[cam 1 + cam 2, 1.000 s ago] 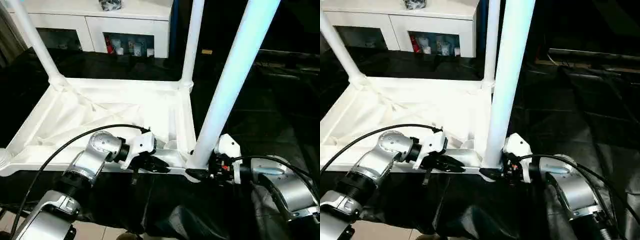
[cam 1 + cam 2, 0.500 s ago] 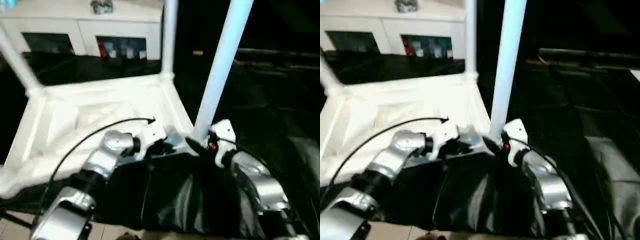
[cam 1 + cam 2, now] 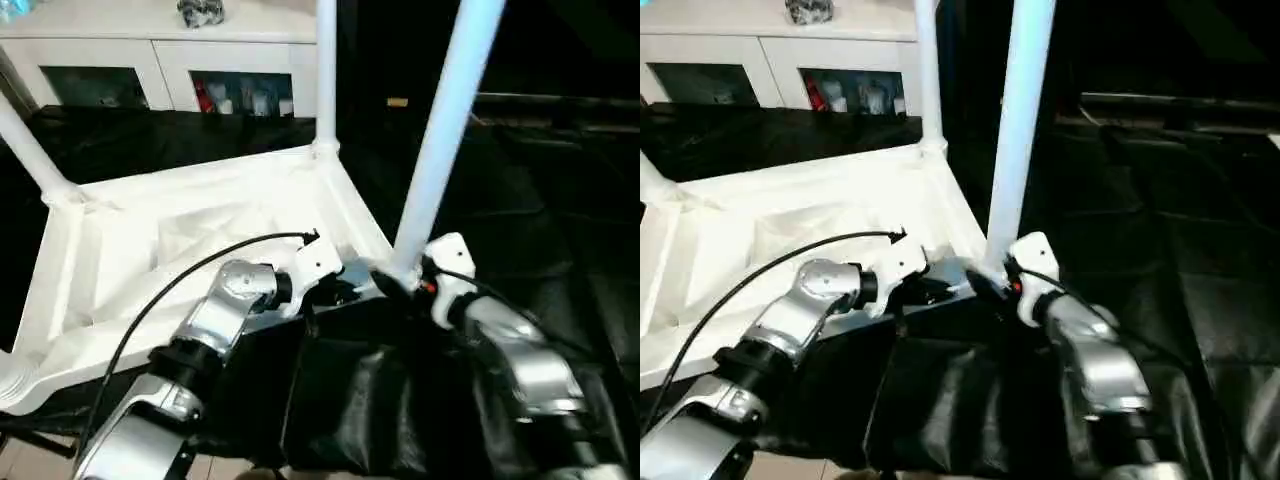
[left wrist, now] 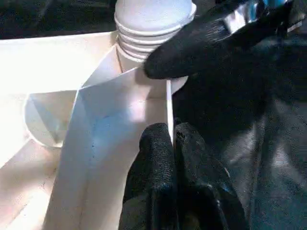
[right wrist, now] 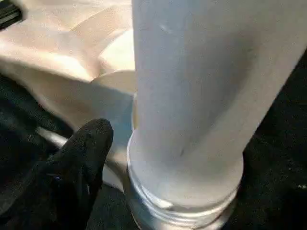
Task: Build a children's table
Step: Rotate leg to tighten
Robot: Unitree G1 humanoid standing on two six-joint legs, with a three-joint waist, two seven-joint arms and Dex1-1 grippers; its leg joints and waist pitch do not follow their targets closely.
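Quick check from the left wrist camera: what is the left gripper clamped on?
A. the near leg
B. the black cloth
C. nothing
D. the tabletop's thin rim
D: the left gripper has its fingers pressed together on the thin white rim of the tabletop, just short of the near leg.

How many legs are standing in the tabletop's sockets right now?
3: one at the near right corner beside the right hand, one at the far right corner, one at the far left corner. The near left corner is cut off.

Leg (image 3: 445,130) tops beyond frame edge
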